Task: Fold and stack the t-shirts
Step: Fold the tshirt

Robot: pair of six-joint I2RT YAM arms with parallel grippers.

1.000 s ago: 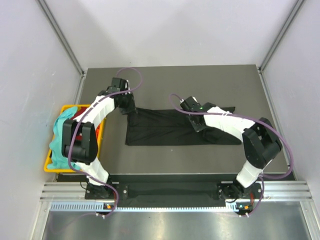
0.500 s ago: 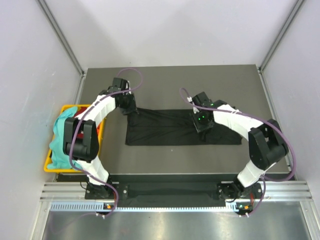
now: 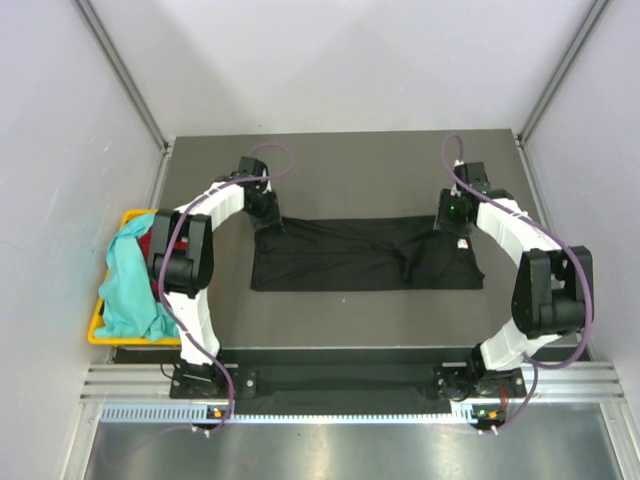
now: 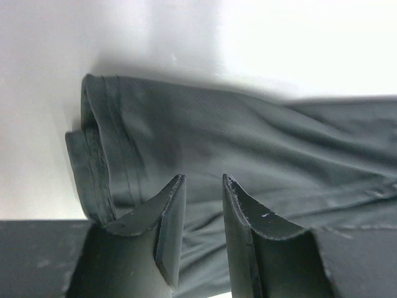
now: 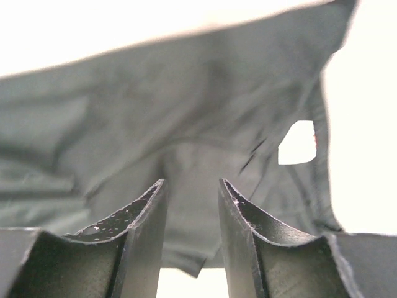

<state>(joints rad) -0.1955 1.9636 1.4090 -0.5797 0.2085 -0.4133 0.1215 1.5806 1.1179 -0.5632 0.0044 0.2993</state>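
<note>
My left pincer (image 4: 203,180) and right pincer (image 5: 192,183) sit part-open, gripping nothing, over far corners of the black t-shirt (image 3: 340,255).

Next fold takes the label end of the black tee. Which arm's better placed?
Right. The right end effector hangs open at the black t-shirt's end with the white neck label; the left end effector is at the opposite far corner.

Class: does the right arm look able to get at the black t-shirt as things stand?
Probably yes: the right gripper hangs open just over the black t-shirt, near its right end, nothing between them.
</note>
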